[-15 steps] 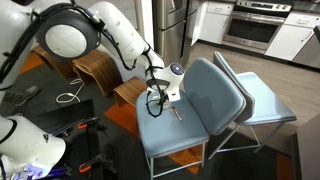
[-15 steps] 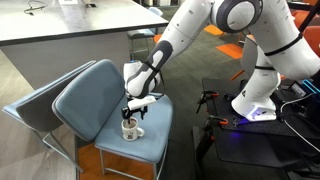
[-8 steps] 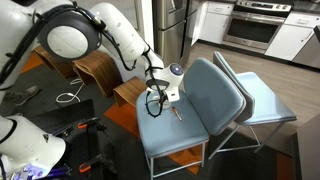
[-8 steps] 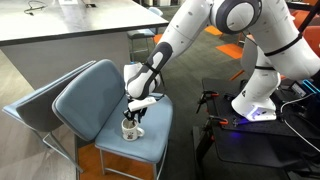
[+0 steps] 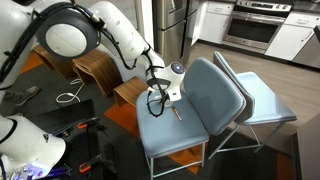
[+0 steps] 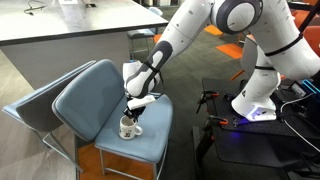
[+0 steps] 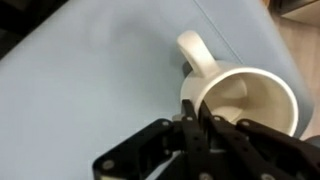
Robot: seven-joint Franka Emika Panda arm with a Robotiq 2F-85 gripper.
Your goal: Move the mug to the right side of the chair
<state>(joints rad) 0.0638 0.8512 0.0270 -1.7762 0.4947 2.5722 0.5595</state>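
A cream-white mug (image 7: 240, 100) stands on the blue-grey padded seat (image 7: 90, 80) of the chair, with its handle (image 7: 195, 52) pointing towards my base. My gripper (image 7: 196, 118) comes down from above, and its black fingers are shut on the mug's rim beside the handle. In an exterior view the mug (image 6: 128, 127) sits near the middle of the chair seat (image 6: 152, 142) under the gripper (image 6: 133, 114). In an exterior view the gripper (image 5: 160, 101) hangs over the seat (image 5: 170, 137) and largely hides the mug.
A second matching chair (image 5: 262, 100) stands close behind the first, also visible as a chair (image 6: 30, 100). A wooden stool (image 5: 96, 68) is beside the seat. A counter (image 6: 60, 40), the robot base (image 6: 257, 103) and black gear on the floor (image 6: 215, 100) surround the chair.
The fingers have closed from wide open onto the mug's rim. The mug has shifted slightly on the seat. The arm has barely moved.
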